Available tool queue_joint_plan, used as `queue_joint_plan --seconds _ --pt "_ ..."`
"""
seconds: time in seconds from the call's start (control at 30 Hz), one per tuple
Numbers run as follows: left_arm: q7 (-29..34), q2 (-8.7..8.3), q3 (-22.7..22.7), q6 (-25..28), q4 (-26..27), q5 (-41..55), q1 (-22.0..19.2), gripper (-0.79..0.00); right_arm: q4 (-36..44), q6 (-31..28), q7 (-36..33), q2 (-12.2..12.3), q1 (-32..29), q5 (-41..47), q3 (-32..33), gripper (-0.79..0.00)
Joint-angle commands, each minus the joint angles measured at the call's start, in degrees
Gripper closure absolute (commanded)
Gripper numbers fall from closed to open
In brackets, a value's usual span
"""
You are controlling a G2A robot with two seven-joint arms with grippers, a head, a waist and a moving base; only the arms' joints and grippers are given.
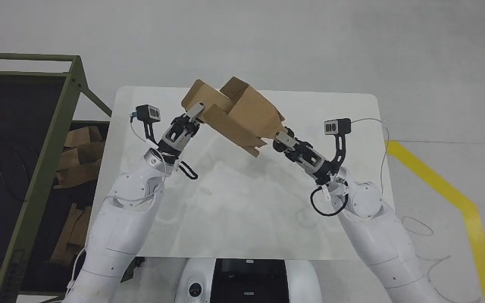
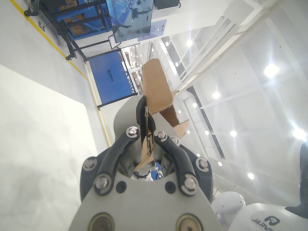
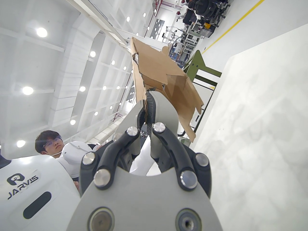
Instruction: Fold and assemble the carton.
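Note:
A brown cardboard carton, partly opened with flaps sticking out, is held in the air over the far middle of the white table. My left gripper is shut on a flap at the carton's left end; the left wrist view has that flap pinched thin between the black pads. At the carton's near right corner my right gripper is shut on another flap, and the right wrist view has the carton rising from between its fingers.
A green metal frame cart with flat cardboard pieces stands off the table's left side. Yellow floor tape runs on the right. The near half of the table is bare white surface.

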State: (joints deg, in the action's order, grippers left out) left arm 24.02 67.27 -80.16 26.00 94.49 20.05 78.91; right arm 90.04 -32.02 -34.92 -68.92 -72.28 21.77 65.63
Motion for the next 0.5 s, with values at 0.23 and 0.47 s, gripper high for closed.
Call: queue_joint_plan --seconds 0.23,0.47 --pt "-0.63 0.18 0.08 -0.5 -0.12 -1.21 -0.17 0.0 0.85 -0.37 -1.98 0.0 -0.38 2.03 0.45 0.0" --pt "-1.37 0.36 0.35 -0.85 -0.32 -2.31 -0.35 0.0 1.71 -0.14 -3.57 0.07 -0.71 2.63 0.81 0.0"
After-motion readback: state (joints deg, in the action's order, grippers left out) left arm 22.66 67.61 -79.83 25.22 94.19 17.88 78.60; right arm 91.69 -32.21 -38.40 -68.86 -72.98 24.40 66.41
